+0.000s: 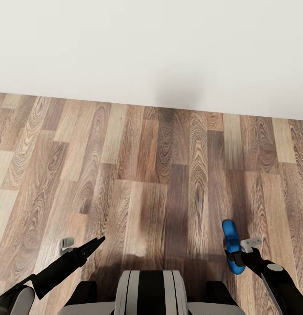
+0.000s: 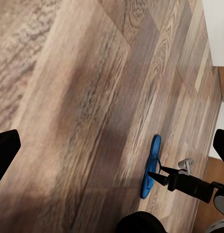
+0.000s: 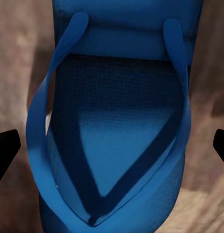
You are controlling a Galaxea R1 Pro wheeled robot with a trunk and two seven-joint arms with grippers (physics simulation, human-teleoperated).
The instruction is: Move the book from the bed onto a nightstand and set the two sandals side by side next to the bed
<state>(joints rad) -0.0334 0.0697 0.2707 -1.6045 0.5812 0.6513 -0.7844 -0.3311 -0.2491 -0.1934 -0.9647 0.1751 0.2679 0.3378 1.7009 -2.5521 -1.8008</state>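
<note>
A blue sandal [image 1: 232, 245] lies on the wood floor [image 1: 147, 175] at 5 o'clock, under the wide-spread right end effector [image 1: 237, 256].

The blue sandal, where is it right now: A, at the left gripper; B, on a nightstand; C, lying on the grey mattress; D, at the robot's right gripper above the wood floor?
D: the blue sandal sits at the right gripper over the wood-plank floor, while the left gripper is far from it with nothing between its fingers.
</note>
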